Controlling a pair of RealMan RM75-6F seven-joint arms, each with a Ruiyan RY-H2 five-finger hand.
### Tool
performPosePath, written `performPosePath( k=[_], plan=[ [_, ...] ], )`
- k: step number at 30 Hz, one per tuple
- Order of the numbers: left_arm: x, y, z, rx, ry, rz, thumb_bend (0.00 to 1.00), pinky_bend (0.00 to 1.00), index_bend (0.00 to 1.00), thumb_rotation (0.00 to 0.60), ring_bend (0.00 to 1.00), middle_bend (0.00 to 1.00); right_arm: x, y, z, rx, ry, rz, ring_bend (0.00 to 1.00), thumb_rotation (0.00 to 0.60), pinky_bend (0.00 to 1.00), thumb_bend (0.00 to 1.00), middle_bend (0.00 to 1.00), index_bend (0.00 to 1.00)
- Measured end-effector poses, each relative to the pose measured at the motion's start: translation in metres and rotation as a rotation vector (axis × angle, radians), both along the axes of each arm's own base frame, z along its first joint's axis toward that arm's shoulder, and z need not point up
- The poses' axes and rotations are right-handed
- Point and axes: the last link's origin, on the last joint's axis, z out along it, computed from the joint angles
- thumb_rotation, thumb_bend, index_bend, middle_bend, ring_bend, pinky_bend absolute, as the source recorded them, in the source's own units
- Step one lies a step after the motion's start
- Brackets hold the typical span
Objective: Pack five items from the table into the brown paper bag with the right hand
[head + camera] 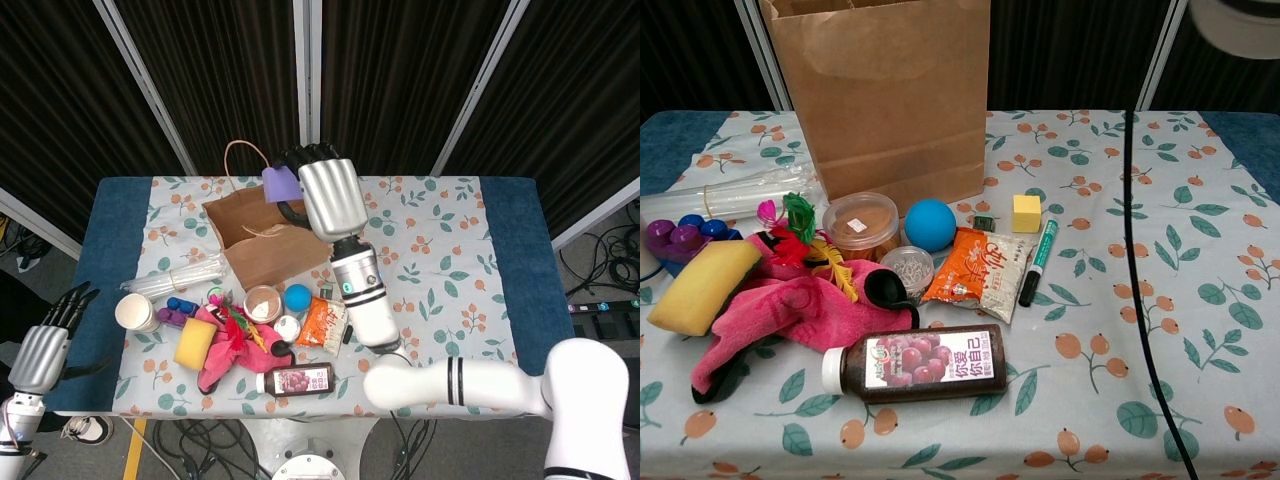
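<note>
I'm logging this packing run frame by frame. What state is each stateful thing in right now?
brown paper bag: upright, top open
purple block: held in the air above the bag
right hand: raised, fingers gripping the purple block
left hand: off the table's left edge, holding nothing
juice bottle: lying on its side, cap on
green marker: lying flat, capped

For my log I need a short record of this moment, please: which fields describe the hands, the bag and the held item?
right hand: raised above the brown paper bag, holds the purple block
purple block: not yet in the bag
left hand: off the table's left edge, holds nothing, fingers apart
brown paper bag: upright, open
nearest loose item: blue ball, in front of the bag
</note>
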Motion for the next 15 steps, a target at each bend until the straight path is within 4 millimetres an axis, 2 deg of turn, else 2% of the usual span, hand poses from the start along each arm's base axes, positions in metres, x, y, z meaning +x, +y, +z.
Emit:
performPosePath(
  k=[4,7,9,15],
  plan=[
    [0.0,0.002,0.0,0.005,0.001,0.003,0.05,0.16,0.11,0.6,0.06,0.1,0.012,-0.011,-0.025,0.034,0.033,-0.023,0.31,0.6,0.26,0.16,0.44,0.45],
    [-0.001,0.002,0.001,0.007,0.004,0.008,0.05,0.16,0.11,0.6,0.06,0.1,0.017,-0.011,-0.042,0.096,0.046,-0.025,0.22,0.6,0.17,0.03,0.35,0.32],
    [-0.002,0.002,0.002,0.006,0.006,0.008,0.05,0.16,0.11,0.6,0.06,0.1,0.016,-0.011,-0.046,0.124,0.051,-0.031,0.18,0.6,0.13,0.0,0.31,0.26],
    [-0.001,0.001,0.002,0.006,0.006,0.008,0.05,0.16,0.11,0.6,0.06,0.1,0.008,-0.014,-0.036,0.11,0.046,-0.035,0.16,0.6,0.12,0.0,0.29,0.25]
  ],
)
